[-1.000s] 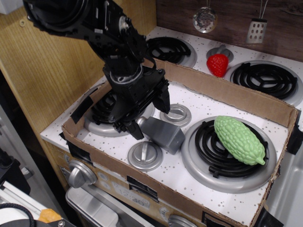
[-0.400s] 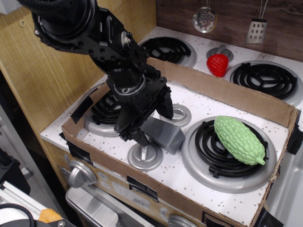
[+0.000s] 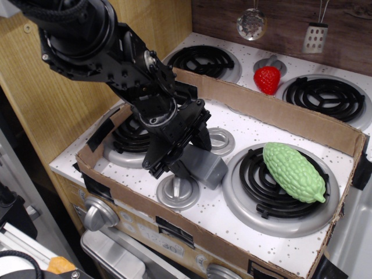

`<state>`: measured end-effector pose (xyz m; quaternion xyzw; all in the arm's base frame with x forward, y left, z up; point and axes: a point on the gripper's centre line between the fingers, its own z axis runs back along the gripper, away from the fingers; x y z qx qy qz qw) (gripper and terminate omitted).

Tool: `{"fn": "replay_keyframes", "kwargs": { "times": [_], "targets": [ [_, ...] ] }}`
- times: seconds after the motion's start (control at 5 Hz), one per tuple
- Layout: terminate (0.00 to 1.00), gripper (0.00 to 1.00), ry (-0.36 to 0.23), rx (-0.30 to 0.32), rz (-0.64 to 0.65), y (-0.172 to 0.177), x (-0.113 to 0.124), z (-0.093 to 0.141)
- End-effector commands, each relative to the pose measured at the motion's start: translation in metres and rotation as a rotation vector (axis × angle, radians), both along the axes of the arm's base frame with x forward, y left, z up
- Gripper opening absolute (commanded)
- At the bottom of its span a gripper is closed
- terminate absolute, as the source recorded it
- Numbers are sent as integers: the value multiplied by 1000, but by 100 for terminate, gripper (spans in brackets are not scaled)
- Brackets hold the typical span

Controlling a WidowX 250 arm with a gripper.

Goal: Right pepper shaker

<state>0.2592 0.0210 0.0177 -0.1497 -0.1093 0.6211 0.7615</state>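
Observation:
The grey pepper shaker (image 3: 204, 166) lies on its side on the white speckled stove top, between the two front burners, inside the cardboard surround. Its knob cap end points left and is hidden under my gripper. My black gripper (image 3: 187, 154) has come down over that left end. It is open, with one finger (image 3: 176, 170) on the near side of the shaker and the other (image 3: 203, 138) on the far side. I cannot tell whether the fingers touch it.
A green bumpy gourd (image 3: 293, 171) lies on the front right burner (image 3: 276, 189). Flat silver stove knobs sit at the front (image 3: 178, 193) and behind the shaker (image 3: 220, 140). A cardboard wall (image 3: 273, 113) rings the area. A red strawberry (image 3: 267, 79) sits beyond it.
My gripper has moved slightly down, over the shaker's left end. The shaker has not moved.

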Motion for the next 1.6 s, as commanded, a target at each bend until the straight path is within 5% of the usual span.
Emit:
{"fn": "replay_keyframes", "kwargs": {
  "times": [0.0, 1.0, 1.4],
  "targets": [
    [0, 0, 14, -26, -22, 0, 10, -5],
    [0, 0, -205, 556, -84, -18, 20, 49],
    [0, 0, -327, 876, -119, -34, 23, 49]
  ]
}}
